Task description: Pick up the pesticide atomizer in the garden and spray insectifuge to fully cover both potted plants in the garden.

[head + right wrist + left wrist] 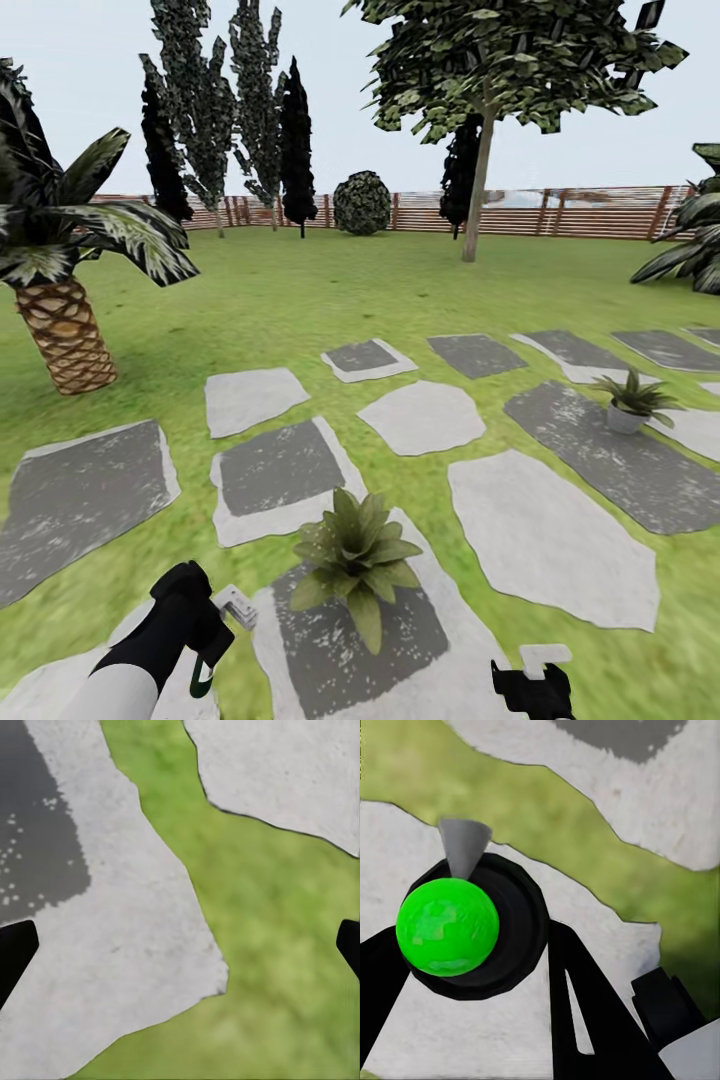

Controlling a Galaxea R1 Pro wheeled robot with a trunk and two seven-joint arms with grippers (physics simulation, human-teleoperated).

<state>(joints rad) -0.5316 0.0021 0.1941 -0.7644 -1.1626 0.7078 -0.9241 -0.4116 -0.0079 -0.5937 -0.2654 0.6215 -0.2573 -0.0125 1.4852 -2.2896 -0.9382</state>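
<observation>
In the left wrist view my left gripper [480,975] is shut on the pesticide atomizer [448,926], a dark bottle with a bright green round part and a grey cone nozzle. In the head view my left gripper [205,645] is low at the left, and the atomizer shows only as a dark green bit under it, left of the near potted plant [355,555], a low green rosette on a grey stepping stone. The second potted plant [632,398] stands in a pale pot farther off to the right. My right gripper [530,690] hangs open over stone and grass [180,949].
Flat stepping stones [545,540] lie across the green lawn [300,290]. A palm with a scaly trunk [62,335] stands at the left and another leafy plant [695,245] at the right edge. A tree [480,170], a round bush [361,203] and a brown slatted fence [580,212] close the back.
</observation>
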